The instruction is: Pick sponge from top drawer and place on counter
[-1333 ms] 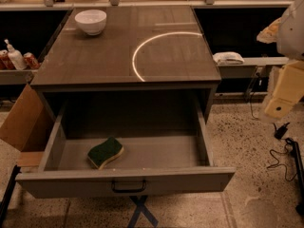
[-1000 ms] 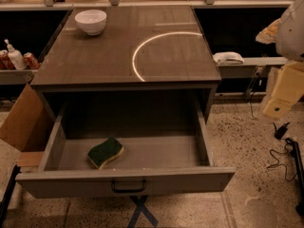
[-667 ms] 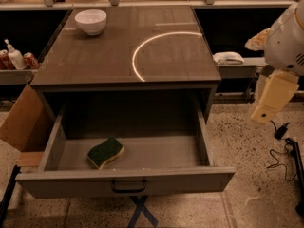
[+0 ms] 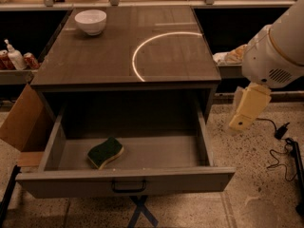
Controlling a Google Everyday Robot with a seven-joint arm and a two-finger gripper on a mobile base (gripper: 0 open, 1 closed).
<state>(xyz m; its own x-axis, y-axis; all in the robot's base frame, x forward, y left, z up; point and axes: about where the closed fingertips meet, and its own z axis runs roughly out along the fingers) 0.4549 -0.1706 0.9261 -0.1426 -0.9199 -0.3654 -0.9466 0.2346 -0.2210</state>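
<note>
The sponge (image 4: 105, 152), dark green on top with a pale yellow layer below, lies flat on the floor of the open top drawer (image 4: 128, 182), left of centre and near the front panel. The drawer is pulled out wide; its dark bar handle (image 4: 128, 186) sits mid-front. The counter (image 4: 95, 56) above it is grey-brown wood grain with a pale curved arc (image 4: 142, 46). My gripper (image 4: 247, 109) hangs off the white arm at the right, outside the drawer, beyond its right wall and well apart from the sponge.
A white bowl (image 4: 90, 21) stands at the counter's back left. A cardboard box (image 4: 21, 125) leans by the drawer's left side. Bottles and cans (image 4: 14, 58) sit on the left shelf, cloths (image 4: 230, 55) on the right shelf. Cables (image 4: 280, 151) lie on the floor at right.
My arm and gripper have swung in from the right edge toward the drawer's right side and a little lower. The sponge and drawer have not moved.
</note>
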